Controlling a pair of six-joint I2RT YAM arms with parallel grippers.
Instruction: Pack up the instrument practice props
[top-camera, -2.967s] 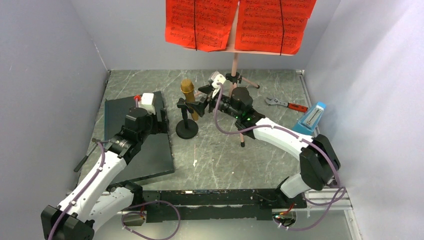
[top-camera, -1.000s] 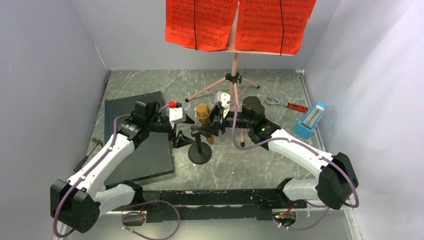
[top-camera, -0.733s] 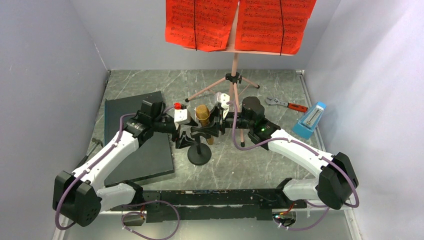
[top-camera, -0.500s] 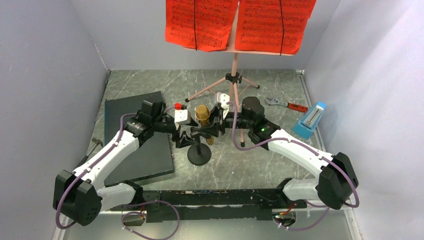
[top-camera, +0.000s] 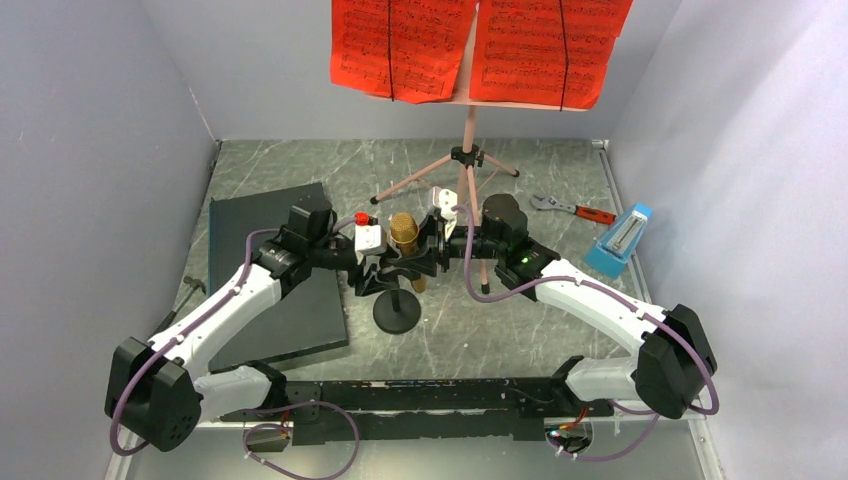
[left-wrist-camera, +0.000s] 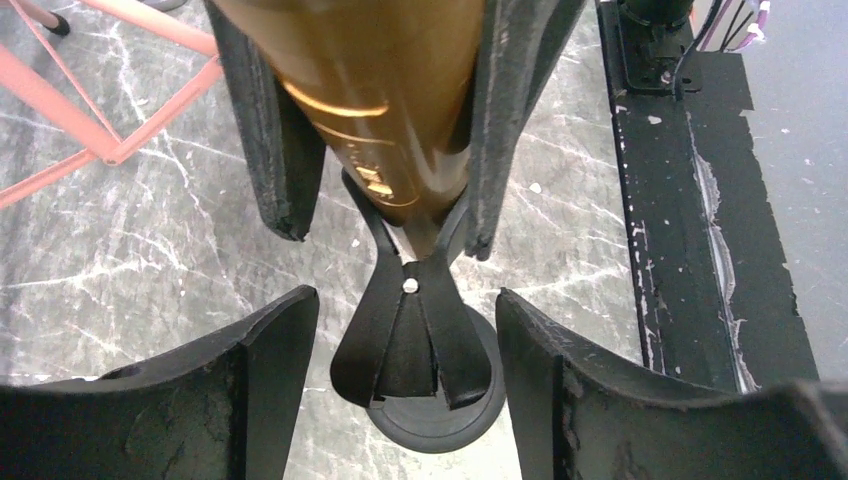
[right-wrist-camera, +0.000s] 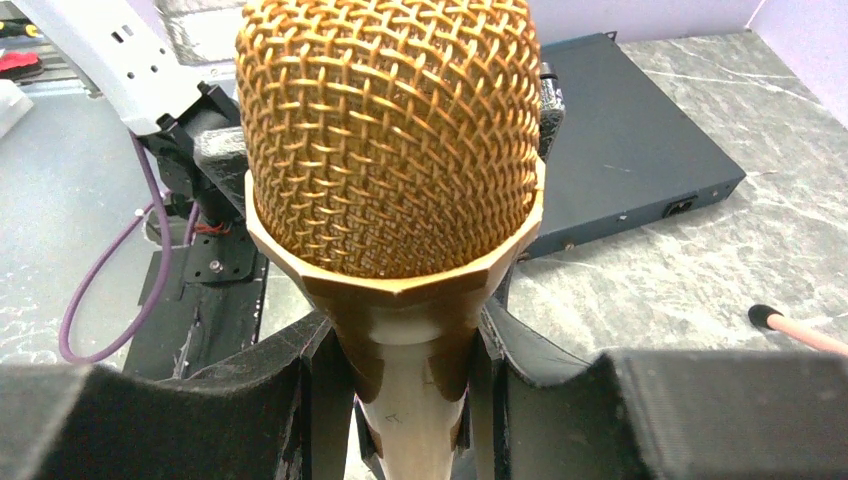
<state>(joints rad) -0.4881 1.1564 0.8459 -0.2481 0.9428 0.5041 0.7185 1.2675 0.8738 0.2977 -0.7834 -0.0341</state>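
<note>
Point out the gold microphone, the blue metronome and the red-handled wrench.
gold microphone (right-wrist-camera: 390, 130): right wrist view, on its mesh head.
blue metronome (top-camera: 620, 238): top external view, on its front face.
red-handled wrench (top-camera: 575, 209): top external view, on its shaft.

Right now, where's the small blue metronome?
Top view, robot's right side: the small blue metronome stands beside the right wall, just nearer the arm bases than the red-handled wrench.
</note>
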